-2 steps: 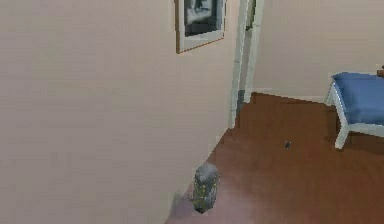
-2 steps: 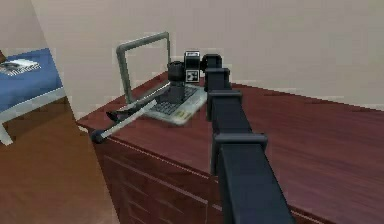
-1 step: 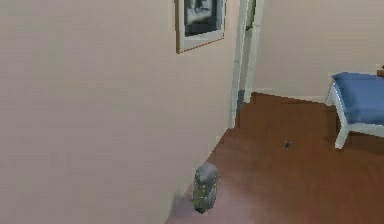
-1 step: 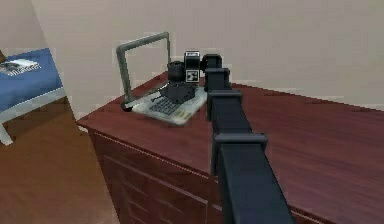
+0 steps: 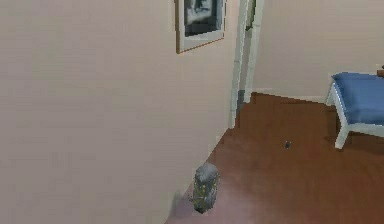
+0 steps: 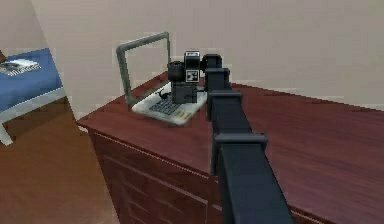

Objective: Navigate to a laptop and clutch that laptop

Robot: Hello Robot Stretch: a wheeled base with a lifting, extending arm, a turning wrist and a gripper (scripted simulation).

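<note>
An open laptop (image 6: 143,62) with a silver frame and a pale keyboard base stands at the near-left end of a dark red-brown wooden dresser (image 6: 310,140) in the arm side view. The dark arm bar (image 6: 235,140) reaches out over the dresser top to it. My gripper (image 6: 181,92) shows as a dark body just below the two white marked squares, right at the laptop's base. The laptop lies on the dresser behind the gripper's far end, so I cannot tell whether it holds anything.
The forward view has a beige wall close on the left with a framed picture (image 5: 200,22), a doorway (image 5: 246,55) beyond, and brown wooden floor. A small grey object (image 5: 205,186) stands on the floor by the wall. A blue-topped white bed (image 5: 362,100) (image 6: 25,88) stands nearby.
</note>
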